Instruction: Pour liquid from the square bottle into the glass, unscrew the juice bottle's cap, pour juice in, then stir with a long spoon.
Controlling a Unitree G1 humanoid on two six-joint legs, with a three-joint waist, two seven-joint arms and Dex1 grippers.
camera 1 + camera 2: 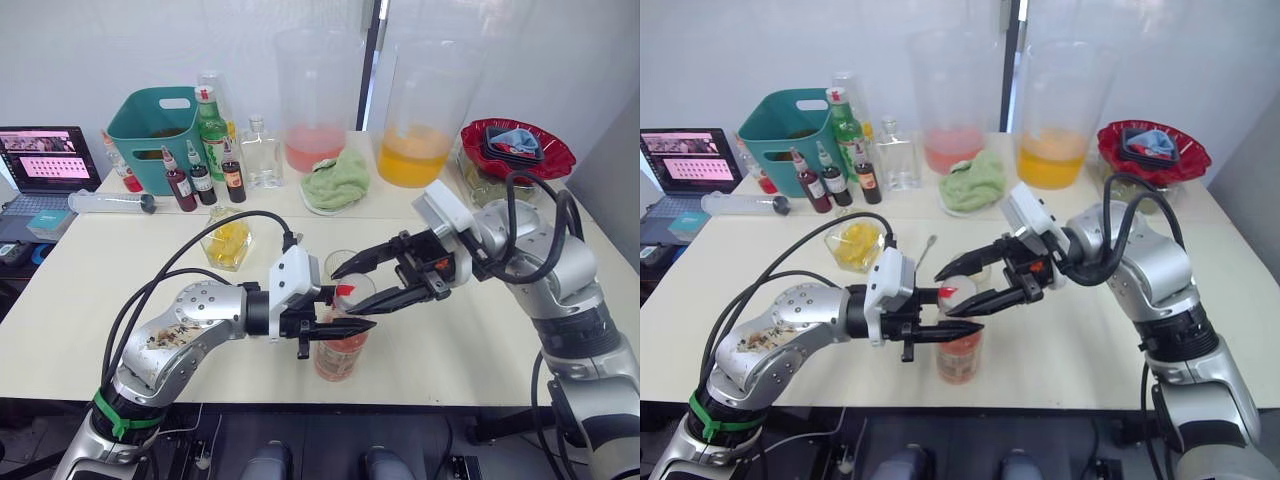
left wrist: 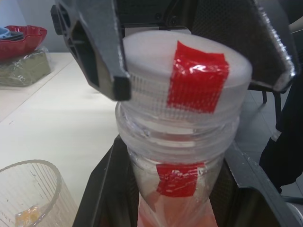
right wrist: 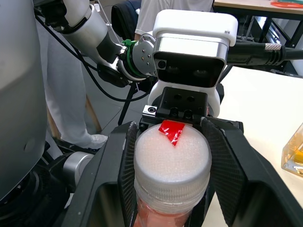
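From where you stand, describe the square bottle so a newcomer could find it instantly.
Start at the teal basket at the table's back left, then go right past the small dark bottles. The square bottle stands beside the green bottle there: flat-sided, colourless clear glass with a narrow neck, unlike the shorter open dish with yellow contents.

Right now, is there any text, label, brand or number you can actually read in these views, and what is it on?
No text can be read.
Green glass bottle: label print too small.
Small dark bottles: labels too small.
Laptop screen: content blurred.
Juice bottle: label blurred; the red tape on its white cap is blank.
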